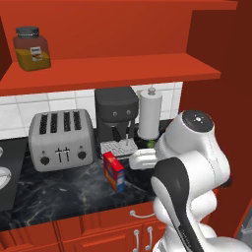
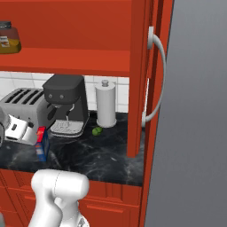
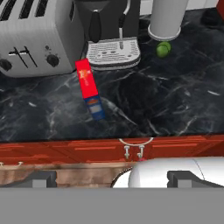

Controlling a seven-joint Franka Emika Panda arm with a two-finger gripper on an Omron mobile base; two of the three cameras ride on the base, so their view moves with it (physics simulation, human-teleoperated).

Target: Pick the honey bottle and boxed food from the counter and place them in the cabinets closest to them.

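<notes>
The boxed food [image 1: 113, 171] [image 2: 42, 144] [image 3: 89, 89], red and blue, stands upright on the black counter [image 1: 74, 192] [image 3: 166, 105] in front of the toaster and coffee machine. The honey bottle [image 1: 32, 48] [image 2: 8, 37], amber with a dark lid, stands on the red shelf of the open cabinet [image 1: 123, 69] above the counter, at the left. My gripper [image 3: 113, 178] hangs open over the counter's front edge, its fingertips [image 3: 43, 178] wide apart and holding nothing. The box lies ahead of it and a little to the left, apart from the fingers.
A silver toaster [image 1: 60, 139], a black coffee machine [image 1: 116, 120] and a paper-towel roll [image 1: 150, 114] line the back wall. A green lime [image 2: 96, 131] [image 3: 162, 49] lies by the roll. An open red cabinet door [image 2: 137, 80] and a grey panel [image 2: 195, 111] stand at the right.
</notes>
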